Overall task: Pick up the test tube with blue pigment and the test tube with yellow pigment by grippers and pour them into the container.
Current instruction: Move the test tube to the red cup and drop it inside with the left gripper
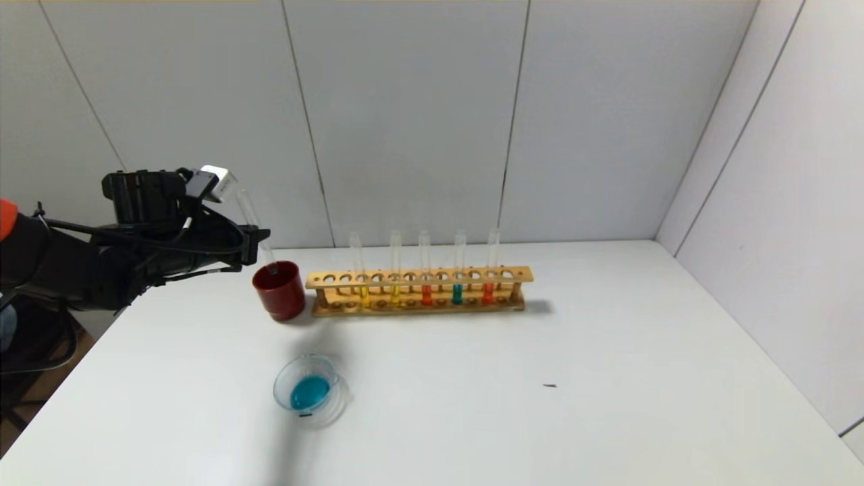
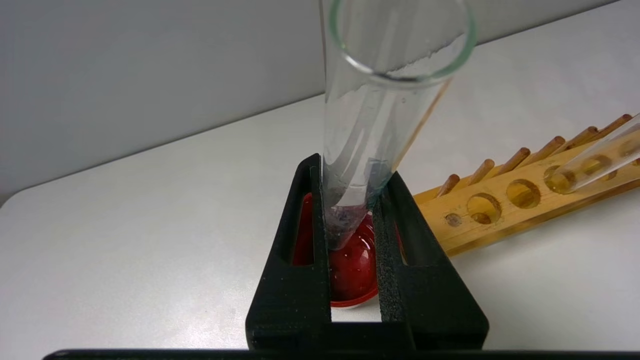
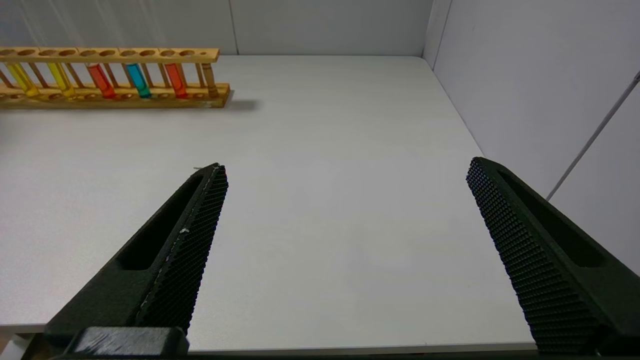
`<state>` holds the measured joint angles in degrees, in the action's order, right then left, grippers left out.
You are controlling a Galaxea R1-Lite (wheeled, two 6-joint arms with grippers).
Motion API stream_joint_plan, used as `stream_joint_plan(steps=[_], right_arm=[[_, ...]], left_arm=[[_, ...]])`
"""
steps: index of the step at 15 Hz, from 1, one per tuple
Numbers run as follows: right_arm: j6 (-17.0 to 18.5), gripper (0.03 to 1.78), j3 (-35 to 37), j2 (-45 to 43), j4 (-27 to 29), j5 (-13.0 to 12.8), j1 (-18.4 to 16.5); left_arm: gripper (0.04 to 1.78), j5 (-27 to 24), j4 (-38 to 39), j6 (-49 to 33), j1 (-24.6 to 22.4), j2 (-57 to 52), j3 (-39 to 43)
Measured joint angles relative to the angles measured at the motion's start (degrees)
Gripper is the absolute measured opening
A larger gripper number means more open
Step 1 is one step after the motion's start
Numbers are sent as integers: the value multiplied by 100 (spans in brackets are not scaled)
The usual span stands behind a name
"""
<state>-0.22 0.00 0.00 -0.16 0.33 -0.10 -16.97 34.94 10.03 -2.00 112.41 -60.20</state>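
A: The test tube with blue pigment (image 2: 370,125) is emptied now; it sits clamped between the fingers of the left gripper (image 2: 352,220), near upright, its round bottom dipping into the dark red cup (image 1: 279,290).

B: And the blue liquid itself?

A: In the container (image 1: 308,386), the clear dish toward the front of the white table (image 1: 607,378), well apart from the cup.

B: What about the yellow?

A: A test tube with yellow pigment (image 1: 363,291) stands in the wooden rack (image 1: 418,291), just beside the cup. A second yellow tube (image 1: 395,290) is next to it, then an orange-red tube (image 1: 426,294), a teal tube (image 1: 457,293) and another orange-red one (image 1: 488,293).

B: Is any blue left in the held tube?

A: Only a faint film near the bottom, as far as the left wrist view lets me judge.

B: The other arm?

A: The right gripper (image 3: 345,250) hangs over bare table at the right side, its jaws spread wide and holding nothing.
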Motion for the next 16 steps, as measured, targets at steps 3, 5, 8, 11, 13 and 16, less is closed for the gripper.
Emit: stream_joint_plan(steps=[3, 5, 8, 11, 13, 16], right_arm=[[-2, 175, 0, 0, 0, -2, 0], [-2, 175, 0, 0, 0, -2, 0], [0, 175, 0, 0, 0, -2, 0], [-2, 175, 0, 0, 0, -2, 0], [0, 175, 0, 0, 0, -2, 0], [-2, 175, 0, 0, 0, -2, 0]], left_arm=[[30, -2, 9, 10, 74, 148, -5], [30, 11, 21, 18, 95, 254, -7], [30, 30, 177, 11, 106, 412, 48], [30, 27, 211, 10, 106, 532, 69], [30, 30, 211, 16, 107, 589, 94], [35, 38, 211, 13, 121, 628, 119]])
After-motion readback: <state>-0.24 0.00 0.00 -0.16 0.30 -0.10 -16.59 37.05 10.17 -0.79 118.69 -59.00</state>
